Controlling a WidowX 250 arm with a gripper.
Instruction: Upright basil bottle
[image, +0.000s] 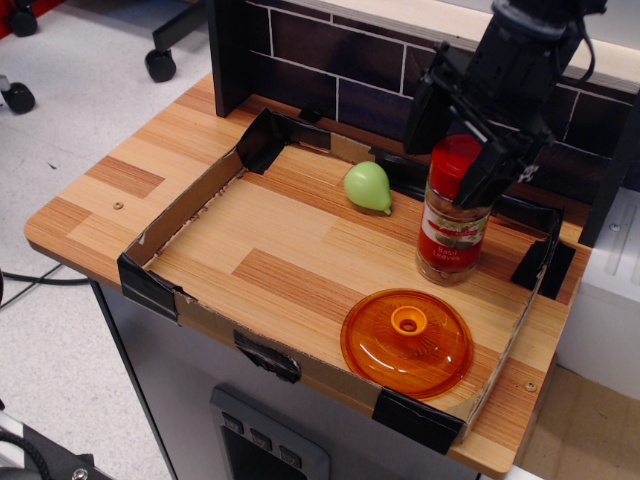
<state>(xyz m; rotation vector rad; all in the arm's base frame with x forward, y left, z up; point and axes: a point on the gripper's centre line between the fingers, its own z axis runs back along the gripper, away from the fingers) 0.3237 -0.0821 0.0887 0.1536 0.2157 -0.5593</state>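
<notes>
The basil bottle (452, 222) is a clear jar with a red cap, a red label and tan contents. It stands upright on the wooden floor of the cardboard tray (300, 240), at the right, behind the orange lid. My black gripper (462, 160) comes down from the upper right. Its fingers sit on either side of the red cap and look slightly parted from it. I cannot tell whether they still touch the cap.
A green pear-shaped object (368, 187) lies left of the bottle. An orange round lid (407, 341) lies in the tray's front right corner. A dark tiled back wall (330, 60) stands behind the tray. A white box (610, 290) is at the right.
</notes>
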